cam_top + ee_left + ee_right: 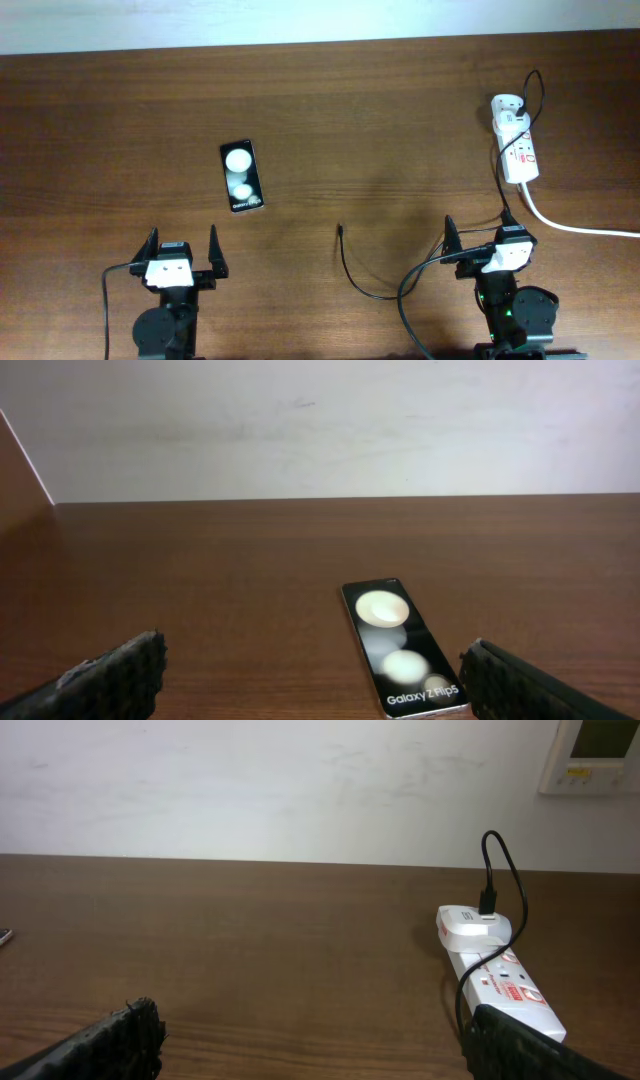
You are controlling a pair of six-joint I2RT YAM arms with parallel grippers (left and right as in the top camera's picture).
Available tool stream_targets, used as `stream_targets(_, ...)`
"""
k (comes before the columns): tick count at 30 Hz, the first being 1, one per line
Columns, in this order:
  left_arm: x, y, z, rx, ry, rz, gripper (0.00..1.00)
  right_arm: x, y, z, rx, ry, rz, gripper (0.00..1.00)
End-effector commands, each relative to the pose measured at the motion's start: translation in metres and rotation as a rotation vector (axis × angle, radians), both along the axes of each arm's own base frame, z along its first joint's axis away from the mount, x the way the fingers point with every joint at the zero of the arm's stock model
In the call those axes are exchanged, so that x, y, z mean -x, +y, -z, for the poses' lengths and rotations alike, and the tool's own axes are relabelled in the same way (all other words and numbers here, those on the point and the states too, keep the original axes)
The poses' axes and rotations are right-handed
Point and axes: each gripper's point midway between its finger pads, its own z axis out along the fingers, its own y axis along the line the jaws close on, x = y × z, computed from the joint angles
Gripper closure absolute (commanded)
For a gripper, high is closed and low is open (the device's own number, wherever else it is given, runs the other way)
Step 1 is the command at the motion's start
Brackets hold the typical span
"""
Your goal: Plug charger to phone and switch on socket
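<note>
My left gripper (pixel 183 238) is raised above the near edge of the surface (pixel 350 120), its two fingers spread wide with nothing between them. The phone (pixel 242 176) lies flat just ahead of it and slightly to my right. It is apart from the fingers, screen up, with pale circles printed on its face. In my left wrist view the white lettering is at the end nearest me, and the phone lies closer to my right finger (pixel 520 685) than to the other.

My right gripper (pixel 479 225) is also open and holds nothing. The socket (pixel 517 142) lies ahead of it toward the far right of the surface, with its thick white cord (pixel 570 226) running off to the right edge. The white adapter (pixel 508 104) is seated in the far end of the socket. From there the charger (pixel 350 275) cable arches up, comes down past the socket toward my right gripper, then curves along the near edge. Its plug tip (pixel 341 231) lies bare on the surface between my two grippers, well apart from the phone. I cannot tell how the red switches are set.
</note>
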Motion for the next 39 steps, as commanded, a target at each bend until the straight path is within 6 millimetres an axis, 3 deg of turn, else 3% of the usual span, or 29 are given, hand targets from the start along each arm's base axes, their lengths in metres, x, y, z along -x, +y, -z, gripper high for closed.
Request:
stream_targets(1, 0.0, 0.0, 0.002, -0.015, 0.009, 0.005, 0.01, 0.0, 0.002, 0.002, -0.001, 0.003, -0.009, 0.01)
stream_targets(25, 0.0, 0.0, 0.002, -0.014, 0.008, 0.006, 0.01, 0.0, 0.002, 0.002, -0.001, 0.003, -0.009, 0.01)
stream_targets(29, 0.003, 0.0, -0.015, -0.014, -0.007, 0.006, 0.01, 0.0, 0.002, 0.002, -0.001, 0.003, -0.009, 0.01)
stream_targets(35, 0.013, 0.0, -0.057, -0.016, -0.055, 0.005, 0.01, 0.0, 0.002, 0.002, -0.001, 0.003, -0.009, 0.01)
stream_targets(39, 0.006, 0.0, -0.079, -0.015, 0.002, 0.006, 0.01, 0.0, 0.002, 0.002, -0.001, 0.003, -0.009, 0.01)
